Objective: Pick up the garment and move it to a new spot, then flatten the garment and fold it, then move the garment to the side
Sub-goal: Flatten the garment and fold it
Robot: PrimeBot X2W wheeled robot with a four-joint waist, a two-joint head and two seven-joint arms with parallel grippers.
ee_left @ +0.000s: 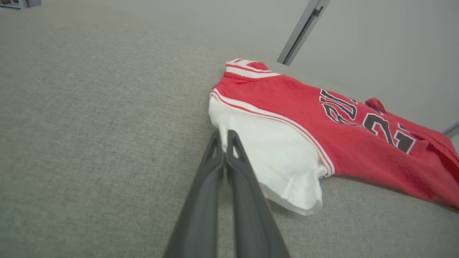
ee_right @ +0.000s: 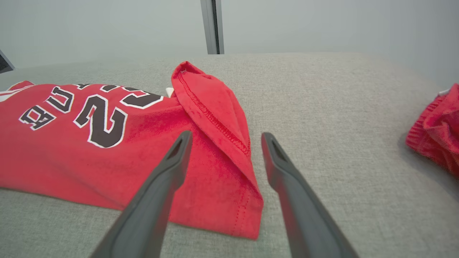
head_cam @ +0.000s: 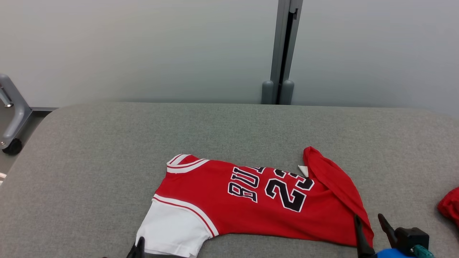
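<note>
Red jersey [head_cam: 251, 215] with black lettering and a white sleeve [head_cam: 172, 231] lies spread on the grey tabletop [head_cam: 229, 129], toward its near edge. The jersey's right hem corner is folded back over the body, and a small white tag [head_cam: 303, 170] shows beside that fold. The left end effector [ee_left: 224, 138] has its fingers pressed together, tips at the sleeve's outer edge; I cannot tell whether any cloth is caught between them. The right end effector [ee_right: 226, 138] is spread wide at the jersey's folded corner, one finger over the red cloth and the other over bare tabletop just beside it. Well right of the jersey sits a second, crumpled red cloth [head_cam: 450, 209]. Behind the jersey, past the tabletop, a grey post [head_cam: 283, 53] stands against the pale wall. Far left of the jersey is a grey frame [head_cam: 14, 111] on a black caster.
</note>
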